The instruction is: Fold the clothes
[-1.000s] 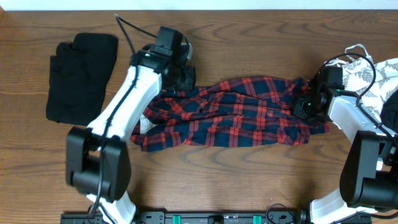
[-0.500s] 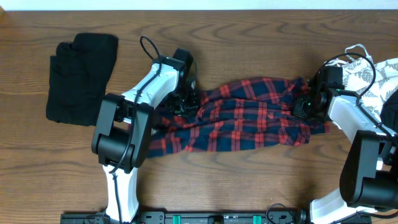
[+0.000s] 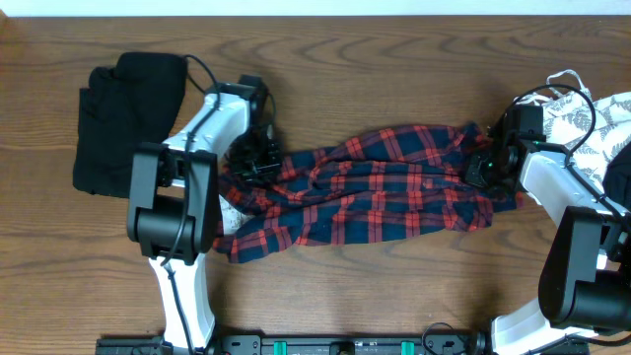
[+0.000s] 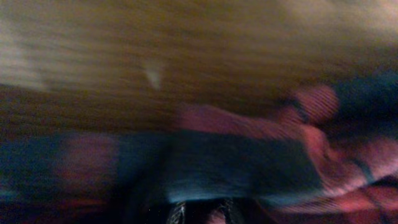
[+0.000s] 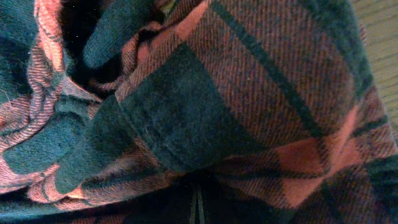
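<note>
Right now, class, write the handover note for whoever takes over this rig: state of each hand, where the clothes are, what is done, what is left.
Left hand: on the left end of the plaid shirt; grip unclear, its wrist view is blurred.
Right hand: shut on the shirt's right end.
Shirt: crumpled, stretched across mid-table.
Done: black garment at far left looks folded.
Left: flatten and fold the shirt; leaf-print garment lies at the right edge.
</note>
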Robot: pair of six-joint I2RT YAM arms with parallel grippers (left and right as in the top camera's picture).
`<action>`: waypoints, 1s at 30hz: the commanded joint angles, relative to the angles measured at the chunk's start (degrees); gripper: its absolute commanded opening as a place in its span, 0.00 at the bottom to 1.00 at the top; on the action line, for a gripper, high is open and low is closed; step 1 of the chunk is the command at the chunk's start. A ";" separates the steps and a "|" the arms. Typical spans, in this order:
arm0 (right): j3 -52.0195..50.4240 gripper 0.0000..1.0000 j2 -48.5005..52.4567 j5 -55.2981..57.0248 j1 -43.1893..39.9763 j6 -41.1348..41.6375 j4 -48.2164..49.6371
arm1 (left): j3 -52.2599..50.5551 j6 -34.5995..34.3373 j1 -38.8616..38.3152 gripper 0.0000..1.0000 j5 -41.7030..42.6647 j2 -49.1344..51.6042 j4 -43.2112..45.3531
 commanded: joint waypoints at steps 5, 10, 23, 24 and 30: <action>-1.16 0.01 2.45 4.50 -1.14 1.16 -1.11 | 1.29 4.11 2.43 0.22 -4.55 -0.13 -0.13; -1.16 0.01 2.45 4.50 -1.14 1.16 -1.14 | 1.99 3.65 2.47 0.22 -4.55 -6.78 -0.28; -1.16 0.01 2.45 4.52 -1.14 1.16 -1.14 | 1.95 -4.46 1.90 0.22 -4.55 -28.04 -6.49; -1.16 0.01 2.45 4.50 -1.14 1.16 -1.14 | 1.95 -4.57 1.53 0.22 -4.57 -28.65 -8.20; -1.16 0.01 2.45 4.50 -1.14 1.14 -1.18 | -1.95 -4.55 -1.66 0.22 -4.57 -28.87 -15.98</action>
